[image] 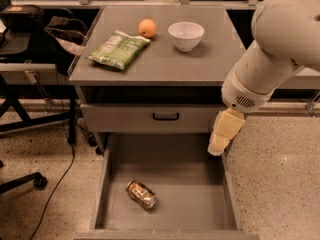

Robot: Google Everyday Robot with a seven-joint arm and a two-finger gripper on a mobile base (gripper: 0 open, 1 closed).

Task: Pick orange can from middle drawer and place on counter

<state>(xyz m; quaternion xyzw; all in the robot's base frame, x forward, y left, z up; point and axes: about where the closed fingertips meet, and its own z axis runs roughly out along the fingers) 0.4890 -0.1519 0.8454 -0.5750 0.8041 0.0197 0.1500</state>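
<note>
The orange can (141, 194) lies on its side on the floor of the open middle drawer (190, 204), left of centre and near the front. The counter (165, 59) is the grey top of the cabinet above it. My gripper (220, 141) hangs from the white arm at the right, above the drawer's right rear corner, well to the right of the can and higher. It holds nothing that I can see.
On the counter lie a green snack bag (118, 49), a round orange fruit (147, 28) and a white bowl (185, 35). A shut drawer front with a black handle (165, 117) sits above the open drawer. A chair and cables stand at the left.
</note>
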